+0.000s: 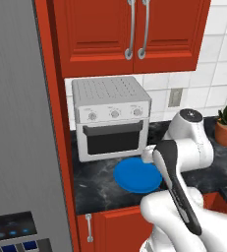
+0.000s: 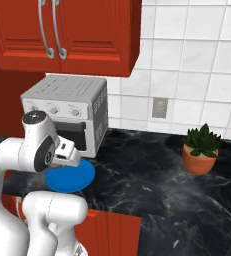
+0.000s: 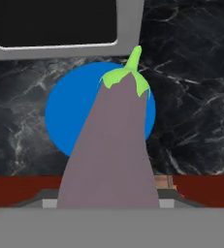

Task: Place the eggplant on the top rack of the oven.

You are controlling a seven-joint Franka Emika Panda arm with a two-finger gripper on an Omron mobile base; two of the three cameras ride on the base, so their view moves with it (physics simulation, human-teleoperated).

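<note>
Eggplant (image 3: 111, 145) fills centre of hand view, stem up-frame, apparently grasped by the gripper, lifted above blue plate (image 3: 65, 114) on dark tabletop (image 3: 191, 97). Pickup looks done; carrying to the oven's top rack remains.

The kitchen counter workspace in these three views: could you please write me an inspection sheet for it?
Surface: black marbled stone counter, over red base cabinets.
Job's things: greyish purple eggplant with green stem cap fills the hand view close to the camera, stem pointing away, above the round blue plate; the wall oven and its rack, nothing seen.
Clutter: white knobbed toaster oven behind the plate; potted green plant in a terracotta pot further right.
Grippers: gripper over the plate; fingers on either side of the eggplant's base, holding it.
Cables: nothing seen.
Surroundings: red upper cabinets, white tiled wall with an outlet, grey steel panel on the left.
</note>
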